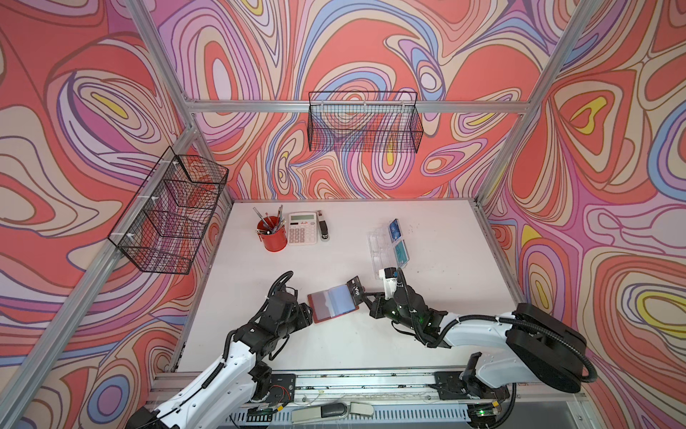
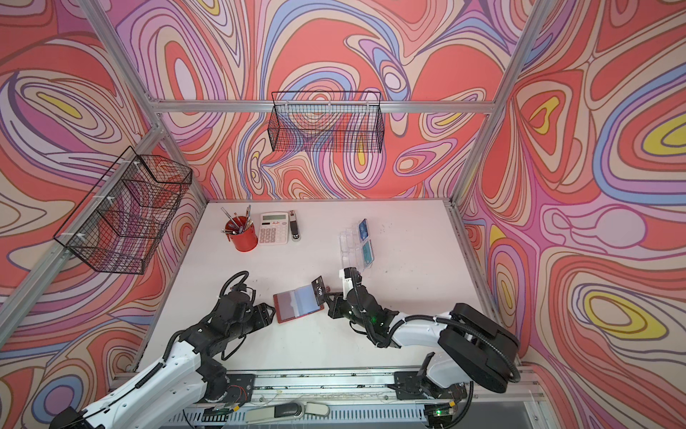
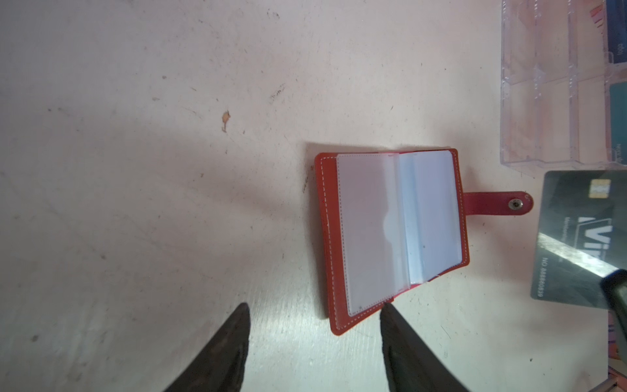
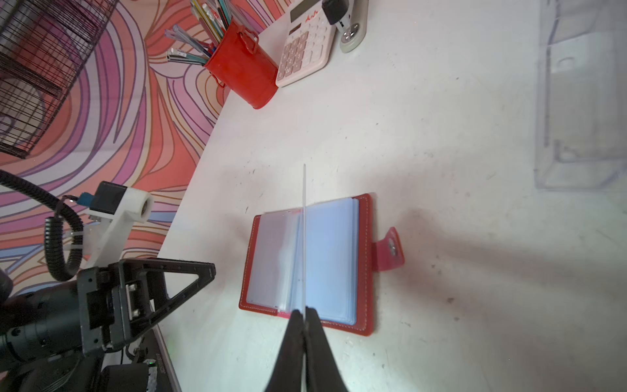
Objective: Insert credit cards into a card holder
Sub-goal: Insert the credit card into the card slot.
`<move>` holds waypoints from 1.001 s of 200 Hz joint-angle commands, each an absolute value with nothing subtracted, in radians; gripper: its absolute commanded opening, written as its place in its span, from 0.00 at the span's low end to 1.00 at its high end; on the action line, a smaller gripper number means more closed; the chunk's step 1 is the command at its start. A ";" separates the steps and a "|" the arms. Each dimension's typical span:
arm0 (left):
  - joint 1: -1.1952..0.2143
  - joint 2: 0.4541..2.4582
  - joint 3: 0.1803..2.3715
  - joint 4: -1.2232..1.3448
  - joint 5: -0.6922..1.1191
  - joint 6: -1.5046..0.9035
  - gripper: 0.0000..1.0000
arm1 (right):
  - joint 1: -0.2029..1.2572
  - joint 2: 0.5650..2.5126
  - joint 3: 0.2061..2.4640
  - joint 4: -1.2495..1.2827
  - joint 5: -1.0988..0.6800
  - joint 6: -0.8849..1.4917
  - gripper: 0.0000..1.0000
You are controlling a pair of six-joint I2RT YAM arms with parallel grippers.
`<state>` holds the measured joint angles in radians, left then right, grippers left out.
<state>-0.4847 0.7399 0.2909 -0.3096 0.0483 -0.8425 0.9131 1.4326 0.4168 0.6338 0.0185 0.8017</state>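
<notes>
I judge the step in hand to be getting the VIP card (image 1: 355, 288) into a sleeve. The white table (image 1: 352, 345) carries the card holder (image 1: 332, 302) between my two arms, open like a small book with its snap tab toward the held card. The holder is light and will probably skate, so I should pin it first. My left gripper (image 3: 315, 305) hangs at its near edge with fingers spread and nothing between them. One tip is just beside the red cover; I cannot tell whether it touches. My right gripper (image 4: 305, 314) pinches the card by one end, fingers pressed tight on the plastic. In the right wrist view the card stands edge-on over the fold, so I would lay it flatter and lead with a corner into a sleeve mouth.

The table is flat, matte and scuffed. The clear acrylic stand (image 1: 378, 249), hard and stepped, keeps a blue card (image 1: 394, 227) and a teal card (image 1: 401, 252), well apart from the holder. The holder is red and leather-look with pale stitching. Its sleeves are cloudy, thin and limp — a half-round notch marks one mouth. My card is stiff, dark grey and glossy, with a small metallic chip.
</notes>
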 commanded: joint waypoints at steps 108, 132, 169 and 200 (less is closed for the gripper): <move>-0.485 0.834 0.247 -0.181 0.055 -0.865 0.63 | 1.005 1.675 0.487 0.861 0.046 0.883 0.00; -0.485 0.859 0.247 -0.159 0.061 -0.865 0.63 | 1.006 1.699 0.497 0.865 0.048 0.888 0.00; -0.486 0.893 0.249 -0.139 0.056 -0.865 0.58 | 1.006 1.729 0.518 0.848 0.051 0.892 0.00; -0.485 0.917 0.251 -0.126 0.054 -0.865 0.52 | 1.006 1.782 0.540 0.863 0.034 0.913 0.00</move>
<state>-0.4847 0.8989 0.2497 -0.1493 0.0559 -0.8501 1.0012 1.7329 0.5125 0.8326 0.0360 0.8845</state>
